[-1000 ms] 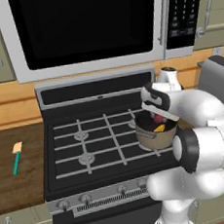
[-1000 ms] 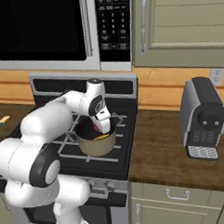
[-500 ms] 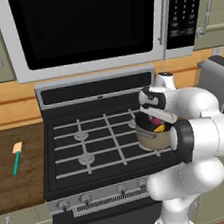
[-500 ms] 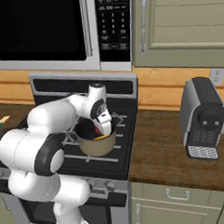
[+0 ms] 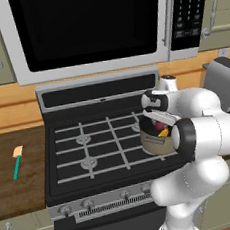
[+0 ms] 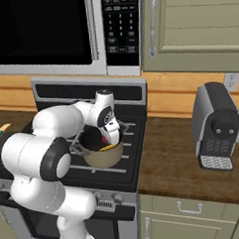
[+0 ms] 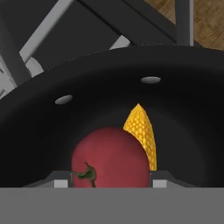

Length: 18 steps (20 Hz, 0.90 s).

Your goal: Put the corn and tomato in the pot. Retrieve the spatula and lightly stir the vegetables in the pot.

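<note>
The tan pot stands on the stove's front right burner. My gripper reaches down into it from above. The dark red tomato sits tight between the fingers, low inside the pot, so the gripper is shut on it. Next to it, the yellow corn leans against the pot's dark inner wall. The teal-handled spatula lies on the wooden counter left of the stove, far from the hand.
A grey coffee machine stands on the counter right of the stove. The microwave hangs above the cooktop. The stove grates left of the pot carry nothing.
The hand stays in the pot with the tomato between its fingers. The arm's elbow has shifted a little up and to the left.
</note>
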### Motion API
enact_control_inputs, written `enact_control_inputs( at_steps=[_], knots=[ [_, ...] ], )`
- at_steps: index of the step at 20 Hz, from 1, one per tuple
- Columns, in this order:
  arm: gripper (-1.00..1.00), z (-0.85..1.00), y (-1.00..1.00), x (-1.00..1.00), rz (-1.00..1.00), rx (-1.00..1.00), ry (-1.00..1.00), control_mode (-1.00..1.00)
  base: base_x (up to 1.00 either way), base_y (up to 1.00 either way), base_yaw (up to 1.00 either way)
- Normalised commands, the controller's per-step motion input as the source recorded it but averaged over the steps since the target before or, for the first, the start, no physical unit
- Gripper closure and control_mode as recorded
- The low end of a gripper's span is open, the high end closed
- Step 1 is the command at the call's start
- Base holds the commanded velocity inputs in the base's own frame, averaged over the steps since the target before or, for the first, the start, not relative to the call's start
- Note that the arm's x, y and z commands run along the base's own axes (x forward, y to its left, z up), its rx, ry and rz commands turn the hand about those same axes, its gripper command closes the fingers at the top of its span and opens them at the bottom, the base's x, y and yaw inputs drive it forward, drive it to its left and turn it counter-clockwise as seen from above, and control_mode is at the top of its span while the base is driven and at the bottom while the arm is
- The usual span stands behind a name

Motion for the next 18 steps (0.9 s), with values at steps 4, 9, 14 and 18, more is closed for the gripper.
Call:
enact_control_inputs(
  at_steps=[4,9,14,18],
  knots=[
    [-1.0,0.01,0.0,0.0,0.0,0.0,0.0,-1.0,0.0,0.0,0.0],
    [-1.0,0.16,0.0,-0.01,0.0,0.0,0.0,-1.0,0.0,0.0,0.0],
    [-1.0,0.33,-0.01,-0.02,0.0,0.0,0.0,-1.0,0.0,0.0,0.0],
    [-1.0,0.6,0.34,-0.12,0.0,0.0,-0.04,-1.0,0.0,0.0,0.0]
  ],
)
